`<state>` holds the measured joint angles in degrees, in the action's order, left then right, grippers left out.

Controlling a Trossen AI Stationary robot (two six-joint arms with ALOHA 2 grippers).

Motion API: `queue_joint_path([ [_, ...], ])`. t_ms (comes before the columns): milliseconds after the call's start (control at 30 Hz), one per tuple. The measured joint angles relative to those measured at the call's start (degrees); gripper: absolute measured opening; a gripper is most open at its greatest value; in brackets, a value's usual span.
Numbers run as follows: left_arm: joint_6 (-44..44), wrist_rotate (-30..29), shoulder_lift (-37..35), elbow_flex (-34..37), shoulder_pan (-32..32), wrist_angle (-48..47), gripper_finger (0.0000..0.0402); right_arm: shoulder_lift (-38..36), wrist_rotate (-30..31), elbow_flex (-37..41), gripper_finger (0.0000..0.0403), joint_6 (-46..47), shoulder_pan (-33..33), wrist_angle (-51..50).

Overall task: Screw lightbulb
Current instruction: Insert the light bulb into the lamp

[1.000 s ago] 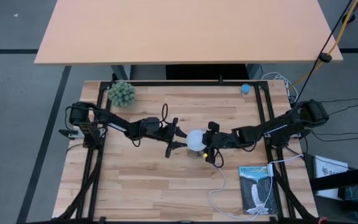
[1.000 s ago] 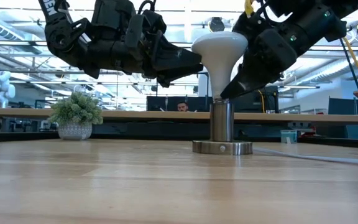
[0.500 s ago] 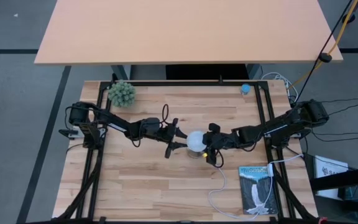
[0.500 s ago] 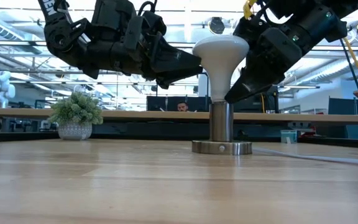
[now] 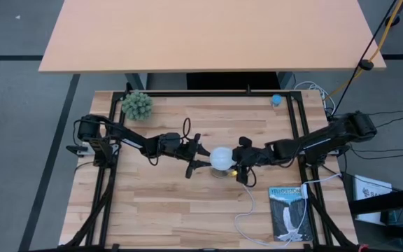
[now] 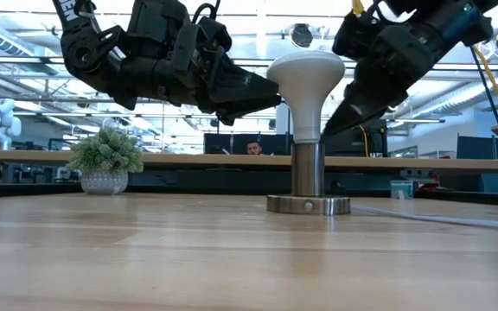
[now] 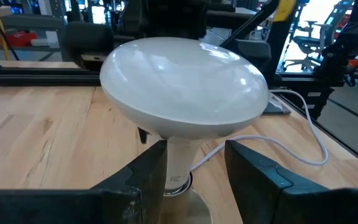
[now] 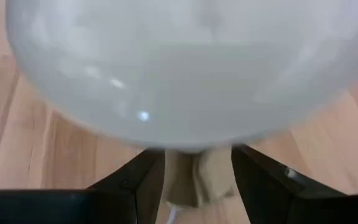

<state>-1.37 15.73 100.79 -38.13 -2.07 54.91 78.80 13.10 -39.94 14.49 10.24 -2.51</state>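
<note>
Lightbulb [image 5: 220, 157] sits upright in metal socket [image 6: 309, 183], mid-table. Left gripper [image 5: 201, 156] reaches in level from one side, fingers spread, nothing held, tips just short of globe. Right gripper [image 5: 239, 166] opposite, also spread, empty. Low view shows both tilted down toward bulb neck; wrist views show fingers flanking neck without touching.

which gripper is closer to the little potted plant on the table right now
Left. The left gripper sits just left of the lightbulb, on the potted plant's side; the right gripper is beyond the bulb, farther away.
</note>
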Motion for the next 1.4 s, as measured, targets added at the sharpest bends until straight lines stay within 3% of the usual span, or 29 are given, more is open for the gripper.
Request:
queue_joint_path([
  [333, 0.0, 0.0, 0.0, 0.0, 0.0, 0.0, 0.0165, -6.5, 0.1, 0.0, 0.0172, 14.7, 0.0, -20.1],
  [500, 0.0, 0.0, 0.0, 0.0, 0.0, 0.0, 0.0165, -6.0, 0.4, 1.7, 0.0097, 20.8, 3.0, -23.8],
  [567, 0.0, 0.0, 0.0, 0.0, 0.0, 0.0, 0.0165, -5.8, 0.6, 4.8, 0.0042, 22.4, 5.1, -19.4],
  [633, 0.0, 0.0, 0.0, 0.0, 0.0, 0.0, 0.0165, -5.8, 3.5, 9.2, 0.0012, 22.9, 7.8, -8.5],
  [833, 0.0, 0.0, 0.0, 0.0, 0.0, 0.0, 0.0165, -5.8, 12.6, 24.7, 0.0022, 18.7, 11.5, 35.4],
  [900, 0.1, 0.0, 0.0, 0.0, 0.0, 0.0, 0.0165, -5.8, 16.4, 28.2, 0.0020, 17.6, 11.3, 45.7],
  [967, 0.2, 0.0, 0.0, 0.0, 0.0, 0.0, 0.0165, -5.8, 17.8, 30.0, 0.0017, 17.5, 10.9, 49.1],
  [1167, 0.2, 0.0, 0.0, 0.0, 0.0, 0.0, 0.0165, -4.8, 18.3, 29.6, 0.0008, 21.7, 10.8, 46.7],
  [1400, 0.2, 0.0, 0.0, 0.0, 0.0, -0.2, 0.0165, -2.5, 18.4, 25.9, 0.0007, 18.4, 10.8, 46.9],
])
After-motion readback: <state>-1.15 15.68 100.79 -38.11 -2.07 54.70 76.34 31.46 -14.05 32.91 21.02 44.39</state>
